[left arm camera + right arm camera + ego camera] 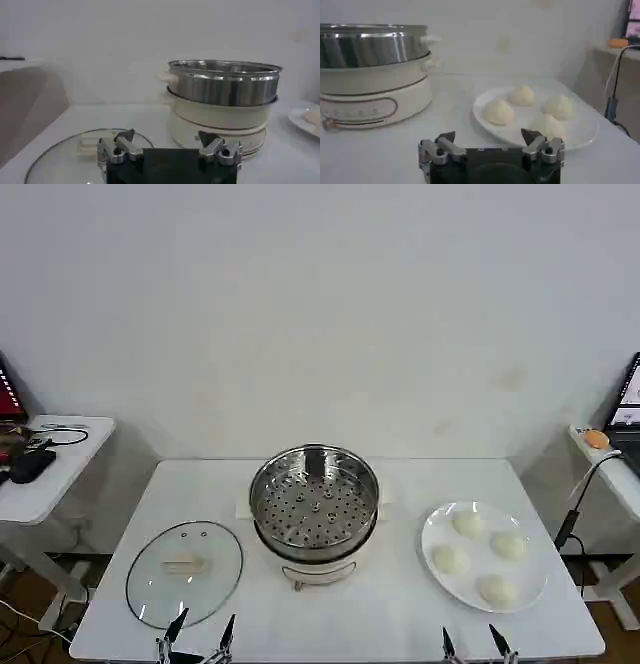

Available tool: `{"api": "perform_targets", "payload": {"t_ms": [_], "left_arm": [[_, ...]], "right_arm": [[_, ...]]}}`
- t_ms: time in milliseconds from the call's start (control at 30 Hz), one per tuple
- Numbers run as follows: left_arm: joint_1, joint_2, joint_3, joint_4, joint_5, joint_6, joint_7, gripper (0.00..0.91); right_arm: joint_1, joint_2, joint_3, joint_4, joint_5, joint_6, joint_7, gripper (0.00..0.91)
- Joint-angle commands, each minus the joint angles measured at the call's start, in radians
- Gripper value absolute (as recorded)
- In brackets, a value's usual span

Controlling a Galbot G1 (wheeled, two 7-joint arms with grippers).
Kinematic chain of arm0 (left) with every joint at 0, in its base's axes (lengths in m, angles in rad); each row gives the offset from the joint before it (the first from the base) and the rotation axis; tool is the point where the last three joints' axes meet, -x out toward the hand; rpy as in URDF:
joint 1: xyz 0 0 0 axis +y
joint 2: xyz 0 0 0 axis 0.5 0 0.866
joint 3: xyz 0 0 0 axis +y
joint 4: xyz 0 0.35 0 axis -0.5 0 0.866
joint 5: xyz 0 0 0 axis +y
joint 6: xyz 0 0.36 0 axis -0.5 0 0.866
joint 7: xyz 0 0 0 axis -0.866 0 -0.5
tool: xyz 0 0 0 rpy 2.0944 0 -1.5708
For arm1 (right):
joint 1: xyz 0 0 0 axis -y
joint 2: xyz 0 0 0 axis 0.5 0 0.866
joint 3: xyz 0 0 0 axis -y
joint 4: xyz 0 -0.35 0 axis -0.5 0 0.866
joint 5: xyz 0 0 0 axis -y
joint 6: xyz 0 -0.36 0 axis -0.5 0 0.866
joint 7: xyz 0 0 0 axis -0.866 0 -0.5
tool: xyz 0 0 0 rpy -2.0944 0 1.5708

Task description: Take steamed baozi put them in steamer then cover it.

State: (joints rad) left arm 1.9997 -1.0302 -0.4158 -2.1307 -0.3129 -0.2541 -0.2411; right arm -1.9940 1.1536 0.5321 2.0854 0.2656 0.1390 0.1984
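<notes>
Both arms are waiting low at the near edge of the white table (400, 484), and nothing is being held. The left gripper (200, 636) is sitting just in front of the cover (185, 572), its fingers spread apart with nothing between them; from the left wrist view the same gripper (167, 142) is hovering over the near rim of the cover (65, 150). The right gripper (470, 642) is parked near the front of the white plate (440, 529), fingers likewise parted and empty, and the right wrist view is showing it (489, 141) facing that plate (480, 102). The cover is lying flat on the table to the left of the steamer (314, 496), handle side up, and its small white oblong handle (184, 564) is running with its long axis left to right, roughly parallel to the table's front edge. The steamer is standing upright in the middle of the table on its white pot base (318, 569), open-topped, its perforated floor bare. The steamed baozi (468, 525) are resting on the plate to the right of the steamer, four of them set out in a loose diamond, each sitting apart from its neighbours, with the plate itself well apart from the steamer.
</notes>
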Motion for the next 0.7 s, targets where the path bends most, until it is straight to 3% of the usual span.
{"api": "perform_targets", "payload": {"t_ms": [33,367,700], "left_arm": [[0.000,0.000,0.000,-0.001,0.000,0.001,0.001,0.907],[-0.006,-0.005,0.006,0.003,0.000,0.006,0.001,0.907],[-0.020,-0.013,0.005,0.006,-0.005,0.023,0.005,0.907]], "right_arm": [[-0.002,0.002,0.007,-0.003,-0.006,-0.002,0.003,0.907],[0.044,-0.076,0.088,-0.003,-0.070,-0.042,-0.030,0.907],[0.118,-0.223,0.149,-0.022,-0.119,-0.116,-0.071,0.907]]}}
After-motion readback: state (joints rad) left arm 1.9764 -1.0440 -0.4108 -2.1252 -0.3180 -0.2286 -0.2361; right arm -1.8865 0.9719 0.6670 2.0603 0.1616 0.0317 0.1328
